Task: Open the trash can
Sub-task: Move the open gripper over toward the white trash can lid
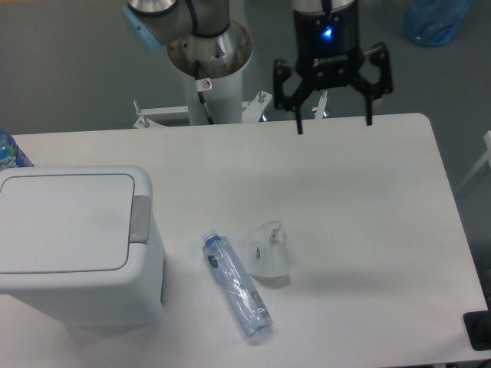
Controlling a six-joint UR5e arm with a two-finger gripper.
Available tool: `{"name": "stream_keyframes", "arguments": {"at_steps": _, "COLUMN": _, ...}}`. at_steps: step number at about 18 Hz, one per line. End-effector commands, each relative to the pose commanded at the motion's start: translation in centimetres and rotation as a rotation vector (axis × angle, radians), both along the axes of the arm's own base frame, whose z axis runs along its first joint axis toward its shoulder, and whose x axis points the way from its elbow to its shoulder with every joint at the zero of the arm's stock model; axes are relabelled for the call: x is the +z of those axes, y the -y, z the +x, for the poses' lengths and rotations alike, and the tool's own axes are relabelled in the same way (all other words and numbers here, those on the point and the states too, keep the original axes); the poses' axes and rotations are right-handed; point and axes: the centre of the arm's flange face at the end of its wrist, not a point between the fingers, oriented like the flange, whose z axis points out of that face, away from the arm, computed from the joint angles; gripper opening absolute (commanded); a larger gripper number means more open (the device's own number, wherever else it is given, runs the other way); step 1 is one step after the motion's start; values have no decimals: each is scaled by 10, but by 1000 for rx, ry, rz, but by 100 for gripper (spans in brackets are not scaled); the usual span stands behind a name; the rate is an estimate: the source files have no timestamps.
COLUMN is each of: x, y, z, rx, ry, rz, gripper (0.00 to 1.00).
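Observation:
The trash can is a big white boxy bin at the left front of the table. Its flat lid lies shut, with the grey push latch on its right edge. My gripper hangs over the table's far edge, right of centre, far from the bin. Its two black fingers are spread wide and hold nothing.
A clear plastic bottle lies on its side right of the bin, with a crumpled clear cup beside it. A blue-capped bottle peeks in at the left edge. The arm's base column stands behind the white table.

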Motion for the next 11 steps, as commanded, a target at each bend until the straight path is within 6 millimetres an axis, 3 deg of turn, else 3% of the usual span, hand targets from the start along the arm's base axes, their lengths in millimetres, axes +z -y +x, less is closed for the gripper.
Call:
{"name": "stream_keyframes", "arguments": {"at_steps": 3, "x": -7, "y": -21, "z": 14, "rx": -6, "ry": 44, "rz": 43, "gripper": 100}}
{"name": "stream_keyframes", "arguments": {"at_steps": 7, "x": -12, "y": -29, "z": 17, "rx": 34, "ry": 101, "rz": 118, "gripper": 100}}
{"name": "stream_keyframes", "arguments": {"at_steps": 11, "x": -20, "y": -50, "z": 36, "rx": 23, "ry": 134, "rz": 122, "gripper": 100}}
